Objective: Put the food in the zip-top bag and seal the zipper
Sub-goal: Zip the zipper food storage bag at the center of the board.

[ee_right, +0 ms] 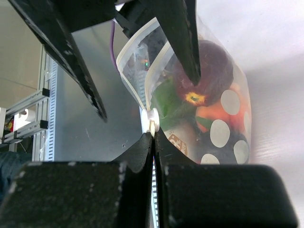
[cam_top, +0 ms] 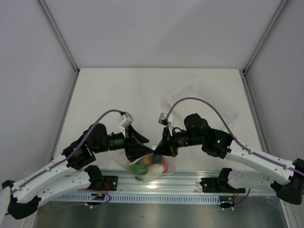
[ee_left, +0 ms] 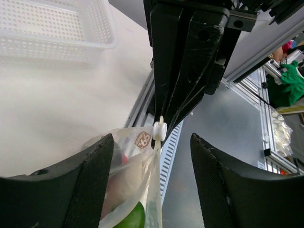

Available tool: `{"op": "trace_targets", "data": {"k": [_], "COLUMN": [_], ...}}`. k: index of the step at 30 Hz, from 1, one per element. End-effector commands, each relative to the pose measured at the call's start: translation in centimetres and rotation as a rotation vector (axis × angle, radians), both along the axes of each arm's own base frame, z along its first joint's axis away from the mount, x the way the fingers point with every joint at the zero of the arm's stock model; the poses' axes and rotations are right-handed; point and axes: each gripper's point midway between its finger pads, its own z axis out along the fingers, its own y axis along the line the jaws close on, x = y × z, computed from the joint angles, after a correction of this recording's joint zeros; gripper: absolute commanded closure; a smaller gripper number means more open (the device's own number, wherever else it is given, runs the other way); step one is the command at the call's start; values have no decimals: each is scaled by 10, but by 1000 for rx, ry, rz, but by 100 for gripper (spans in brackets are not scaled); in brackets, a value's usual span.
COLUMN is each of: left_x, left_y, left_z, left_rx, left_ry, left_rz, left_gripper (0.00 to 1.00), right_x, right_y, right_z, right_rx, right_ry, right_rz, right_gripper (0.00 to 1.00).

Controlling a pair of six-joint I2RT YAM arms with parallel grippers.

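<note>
The zip-top bag (cam_top: 149, 167) sits at the table's near edge, between both grippers, with the food (ee_right: 204, 71) inside: a dark red piece, a green piece (ee_right: 166, 102) and an orange one. A white slider (ee_right: 151, 121) rides on the zipper (ee_right: 135, 90); beyond it the two mouth edges stand apart. My right gripper (ee_right: 153, 135) is shut on the bag's top edge right next to the slider (ee_left: 159, 130). My left gripper (ee_left: 151, 138) is open and straddles the bag (ee_left: 128, 180), which lies close to its left finger (ee_left: 92, 180). Neither pad presses it.
A clear perforated plastic tray (cam_top: 202, 102) lies at the back right, also seen as the tray (ee_left: 57, 28) in the left wrist view. An aluminium rail (cam_top: 190, 178) runs along the near table edge just under the bag. White walls enclose the table.
</note>
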Motion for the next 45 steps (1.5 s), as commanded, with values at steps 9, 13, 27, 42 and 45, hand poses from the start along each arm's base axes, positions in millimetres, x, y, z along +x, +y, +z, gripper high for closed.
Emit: {"op": "trace_targets", "data": {"k": [9, 13, 27, 42, 45], "left_x": [-14, -15, -16, -10, -9], "left_y": [-15, -15, -19, -16, -15], "left_z": [17, 18, 8, 3, 0], "left_rx": [-78, -82, -64, -39, -30], "left_ry": [17, 22, 43, 52, 55], "left_rz": [-120, -124, -141, -100, -91], "left_gripper": [50, 58, 68, 98, 99], "right_x": [-5, -5, -5, 4, 7], "right_y": [-2, -1, -1, 2, 3], "right_z": [15, 13, 15, 8, 6], "right_rx": [59, 57, 63, 67, 82], "right_ry": [-58, -58, -61, -46, -38], "right_rz": [22, 26, 21, -44, -76], "right_gripper": [100, 100, 100, 100, 100]}}
